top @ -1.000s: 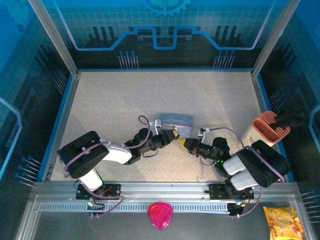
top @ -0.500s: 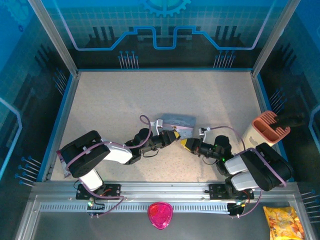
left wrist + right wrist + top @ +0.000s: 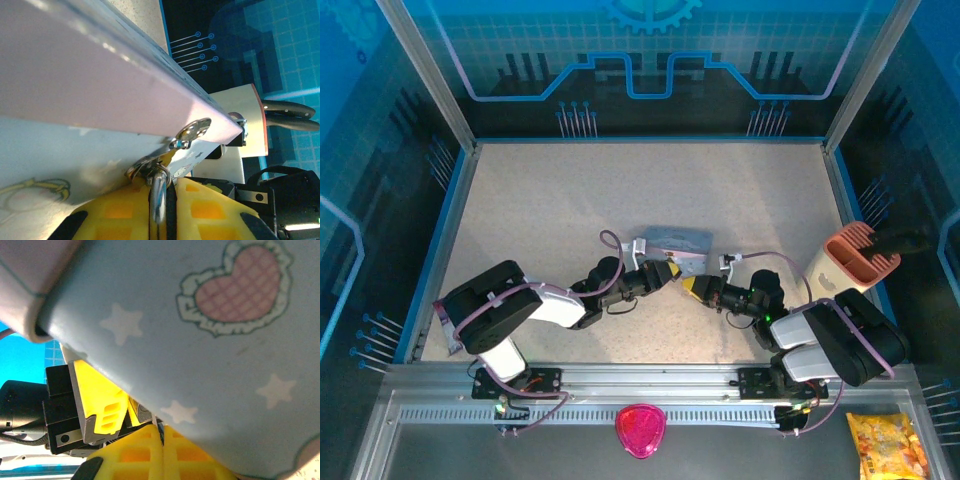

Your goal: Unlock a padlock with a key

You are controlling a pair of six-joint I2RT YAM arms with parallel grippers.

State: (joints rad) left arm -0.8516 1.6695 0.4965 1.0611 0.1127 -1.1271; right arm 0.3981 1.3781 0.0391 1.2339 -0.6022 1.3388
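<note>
The pale blue tin box (image 3: 676,243) sits mid-table, and both grippers meet at its near edge. My left gripper (image 3: 669,271) (image 3: 165,183) is shut on the padlock (image 3: 158,197). The padlock's silver shackle and dark body stand between the yellow fingers (image 3: 112,212), and the shackle is hooked through the tin's hasp (image 3: 148,166). My right gripper (image 3: 692,287) (image 3: 161,430) is shut, with a thin sliver of the key (image 3: 160,428) poking from between its fingertips. It is pressed up under the tin (image 3: 210,355), right beside the left gripper's finger (image 3: 102,407).
A white and orange holder (image 3: 858,257) (image 3: 239,116) with black-handled tools stands at the right edge. A pink object (image 3: 640,430) and a yellow snack bag (image 3: 886,446) lie in front of the rail. Bare tabletop (image 3: 570,190) stretches behind the tin.
The right arm has shifted slightly and the tin has been nudged a little to the right. Both grips are unchanged.
</note>
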